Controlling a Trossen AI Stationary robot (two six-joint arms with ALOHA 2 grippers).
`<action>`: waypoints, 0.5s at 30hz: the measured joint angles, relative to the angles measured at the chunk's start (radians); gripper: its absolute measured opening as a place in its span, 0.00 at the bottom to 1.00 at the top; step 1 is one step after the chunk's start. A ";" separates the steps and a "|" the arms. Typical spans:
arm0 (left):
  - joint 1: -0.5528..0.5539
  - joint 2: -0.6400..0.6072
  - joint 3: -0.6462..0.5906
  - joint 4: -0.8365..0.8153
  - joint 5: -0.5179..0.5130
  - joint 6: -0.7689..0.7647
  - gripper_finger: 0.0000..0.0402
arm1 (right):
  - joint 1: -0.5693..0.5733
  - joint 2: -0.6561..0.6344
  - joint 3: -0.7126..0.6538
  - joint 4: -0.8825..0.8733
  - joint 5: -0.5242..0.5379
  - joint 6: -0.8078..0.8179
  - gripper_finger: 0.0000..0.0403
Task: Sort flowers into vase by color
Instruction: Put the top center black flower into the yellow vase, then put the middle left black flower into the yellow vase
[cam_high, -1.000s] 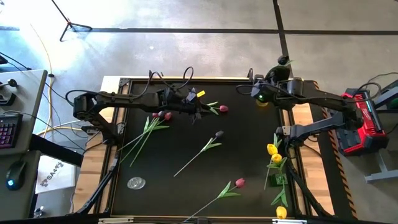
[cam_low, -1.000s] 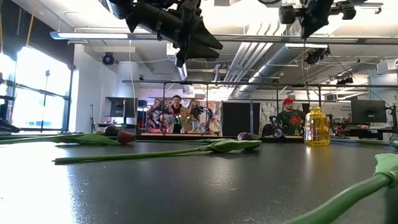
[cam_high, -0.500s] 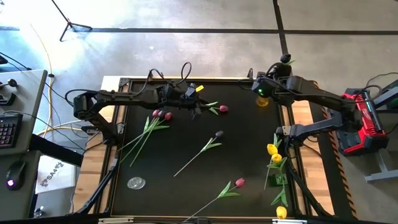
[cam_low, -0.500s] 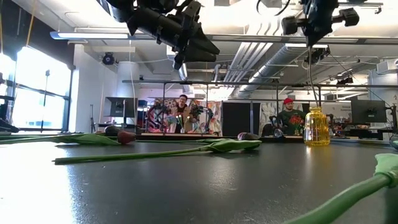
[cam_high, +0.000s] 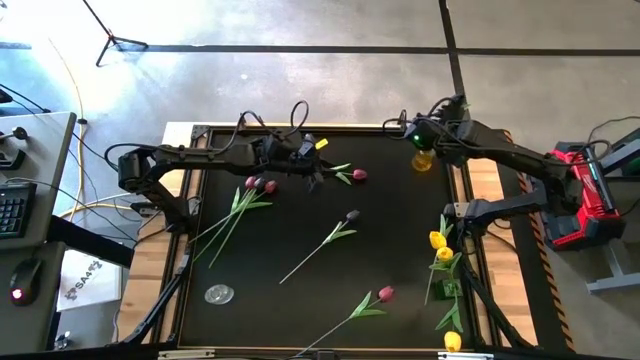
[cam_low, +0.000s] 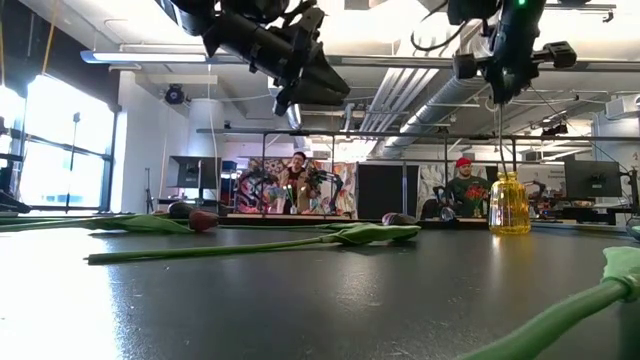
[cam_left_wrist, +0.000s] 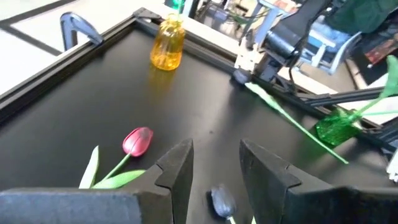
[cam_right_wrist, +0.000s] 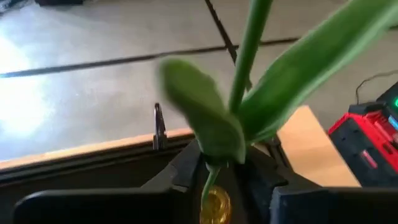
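Observation:
A small yellow vase (cam_high: 423, 160) stands at the table's far right. My right gripper (cam_high: 428, 138) hangs above it, open, its fingers on either side of a tulip's green stem (cam_low: 497, 135). The stem reaches down into the vase (cam_low: 508, 205). My left gripper (cam_high: 316, 178) hovers open and empty over the table's far middle, between a pink tulip (cam_left_wrist: 138, 142) and a dark purple one (cam_high: 352, 214). Two pink tulips (cam_high: 260, 185) lie at the left and another (cam_high: 386, 293) near the front. Yellow tulips (cam_high: 438, 242) stand at the right edge. My right gripper's fingers (cam_right_wrist: 189, 168) stand either side of the stem (cam_right_wrist: 211, 180), just under its leaves, slanting down from above. Whether they touch it I cannot tell. The stem is upright, with its lower end in the yellow vase (cam_right_wrist: 214, 205).
A green vase (cam_left_wrist: 336, 127) stands by the table's right edge. A silver disc (cam_high: 219, 294) lies near the front left. A clamp (cam_left_wrist: 74, 25) sits on the table's raised rim. People stand in the room beyond the table's far edge.
My right gripper has come down and a little toward the table's left, over the yellow vase. The stem it carried now hangs upright with its lower end in the vase.

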 joint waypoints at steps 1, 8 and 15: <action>0.000 0.000 0.000 -0.008 -0.003 0.000 0.29 | -0.007 0.000 0.002 0.000 -0.021 -0.002 0.22; 0.007 0.000 0.000 -0.110 -0.025 -0.009 0.29 | -0.051 -0.013 0.006 -0.001 -0.225 -0.010 0.36; 0.018 -0.006 0.000 -0.304 -0.020 -0.019 0.29 | -0.008 -0.029 0.066 0.001 -0.415 -0.089 0.40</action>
